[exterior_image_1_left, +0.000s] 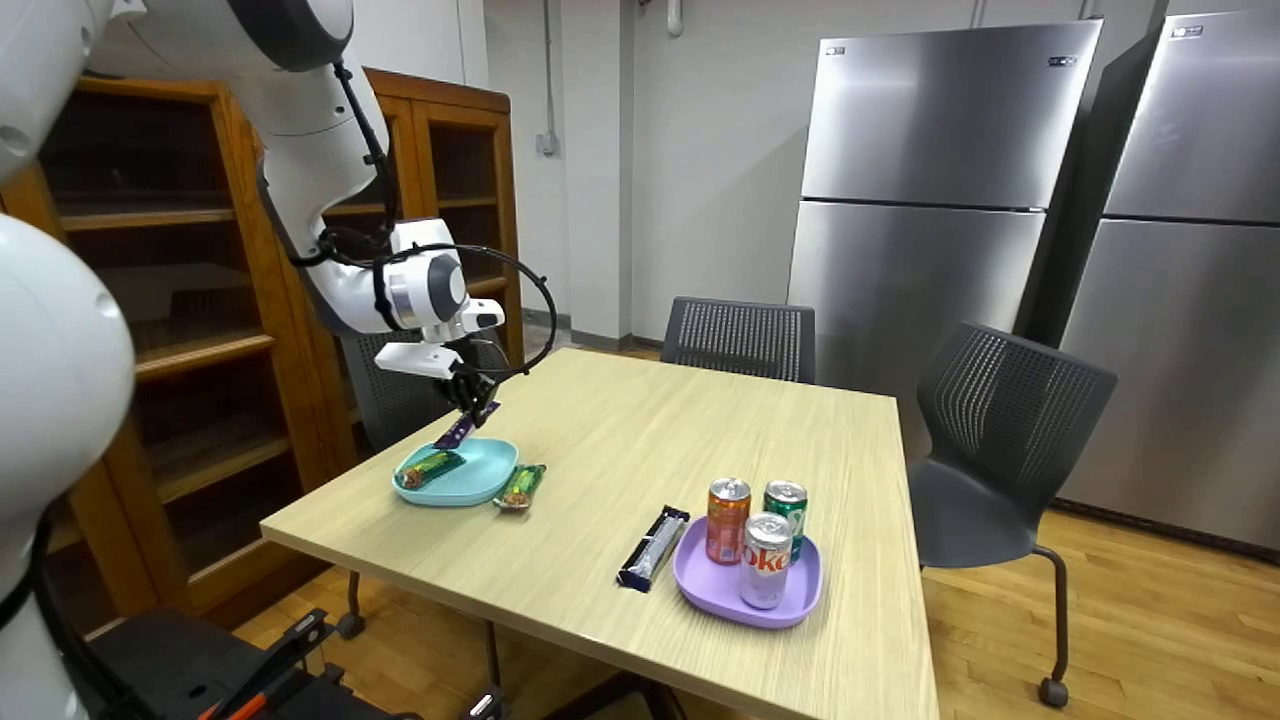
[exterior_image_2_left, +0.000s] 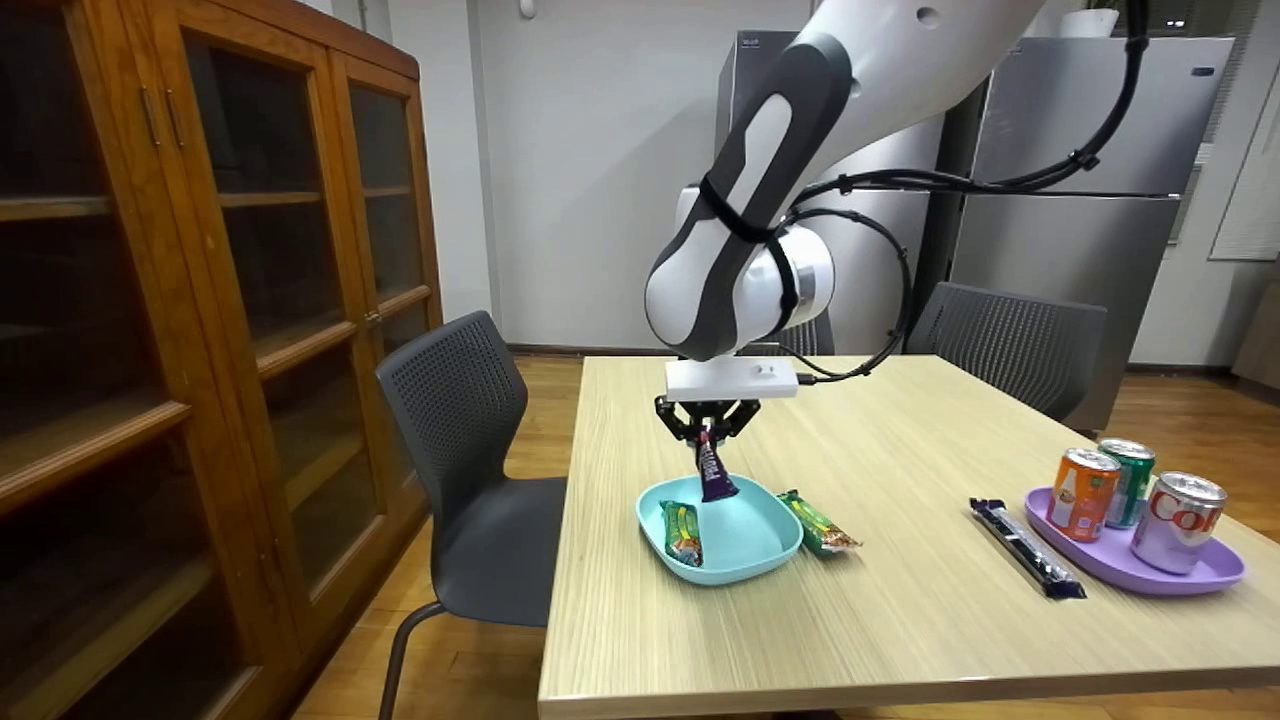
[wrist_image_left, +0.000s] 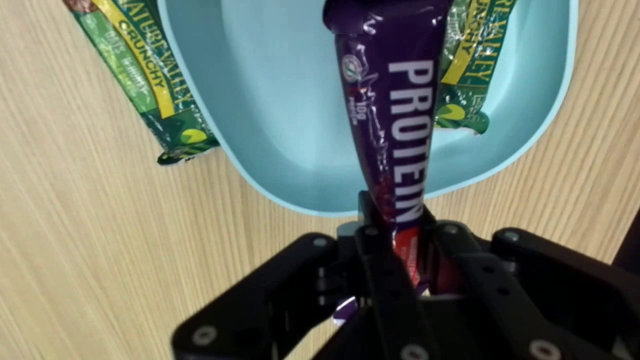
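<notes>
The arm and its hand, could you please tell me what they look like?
The arm is white and rounded, with dark grey trim. Black cables run along it, and black straps wrap it. A white box sits just above the hand, which is black with jointed fingers and pale round screws.

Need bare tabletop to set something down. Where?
Free: table between outer green bar and dark bar; also its far end, before the back chair. Crowded: blue tray, with inner green bar inside and gripper dangling purple bar above; purple tray, with three cans.
</notes>
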